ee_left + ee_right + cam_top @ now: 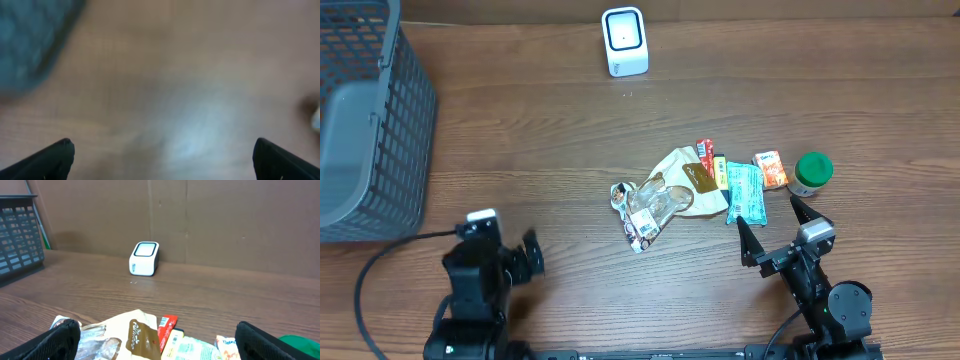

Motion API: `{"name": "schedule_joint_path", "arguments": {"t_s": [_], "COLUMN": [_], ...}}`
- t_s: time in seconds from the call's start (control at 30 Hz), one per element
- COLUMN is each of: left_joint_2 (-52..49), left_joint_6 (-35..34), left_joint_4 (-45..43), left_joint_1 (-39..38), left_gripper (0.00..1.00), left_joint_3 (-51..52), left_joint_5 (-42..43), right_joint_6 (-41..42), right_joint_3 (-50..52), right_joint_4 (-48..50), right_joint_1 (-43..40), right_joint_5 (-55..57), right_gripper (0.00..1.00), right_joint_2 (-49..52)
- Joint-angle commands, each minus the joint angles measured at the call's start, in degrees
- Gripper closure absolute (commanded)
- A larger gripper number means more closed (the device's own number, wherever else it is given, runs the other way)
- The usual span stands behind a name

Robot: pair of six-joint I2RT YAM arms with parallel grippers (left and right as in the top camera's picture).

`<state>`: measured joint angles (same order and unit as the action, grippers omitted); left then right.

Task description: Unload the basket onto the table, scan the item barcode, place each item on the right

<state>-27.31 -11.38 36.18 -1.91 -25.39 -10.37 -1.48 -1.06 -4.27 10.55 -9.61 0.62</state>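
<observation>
A pile of grocery items lies right of the table's middle: a tan snack bag [682, 180] [135, 335], a clear packet [642, 210], a red stick pack [705, 155] [166, 327], a teal pouch [744, 192], an orange packet [770, 169] and a green-lidded jar [811, 172]. The white barcode scanner [624, 41] [144, 258] stands at the far edge. My right gripper [772, 223] [157, 347] hangs open just in front of the pile, nothing between its fingers. My left gripper [532, 252] [162, 162] is open over bare wood at the near left.
A dark grey mesh basket [365, 120] [17, 232] fills the far left corner. A brown cardboard wall [225, 220] rises behind the scanner. A black cable [380, 265] loops beside the left arm.
</observation>
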Motion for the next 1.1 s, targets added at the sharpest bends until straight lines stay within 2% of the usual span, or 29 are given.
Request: {"name": "schedule_joint_path", "arguments": {"t_s": [0.0, 0.1, 0.23, 0.7, 1.07], "left_joint_2": [2.9, 5.7, 10.5, 25.7, 27.1], "left_joint_6": [1.1, 1.1, 1.2, 2.6, 2.4], "left_joint_4": [-8.6, -17.2, -23.5, -27.1, -49.0], "left_joint_1": [-0.4, -0.4, -0.4, -0.3, 0.1], "left_gripper": [0.00, 0.00, 0.00, 0.00, 0.00], "left_joint_3": [-0.1, -0.1, -0.1, 1.9, 13.0], "left_joint_5": [4.5, 7.8, 9.4, 9.4, 13.0], "right_joint_6": [0.2, 0.2, 0.2, 0.2, 0.2], "right_joint_3": [0.6, 0.6, 0.6, 0.6, 0.6], "right_joint_4": [0.3, 0.3, 0.3, 0.3, 0.3], "right_joint_1": [-0.1, -0.1, -0.1, -0.1, -0.1], "right_joint_5": [0.3, 0.3, 0.3, 0.3, 0.3], "right_gripper": [0.00, 0.00, 0.00, 0.00, 0.00], "right_joint_2": [-0.5, -0.5, -0.5, -0.5, -0.5]}}
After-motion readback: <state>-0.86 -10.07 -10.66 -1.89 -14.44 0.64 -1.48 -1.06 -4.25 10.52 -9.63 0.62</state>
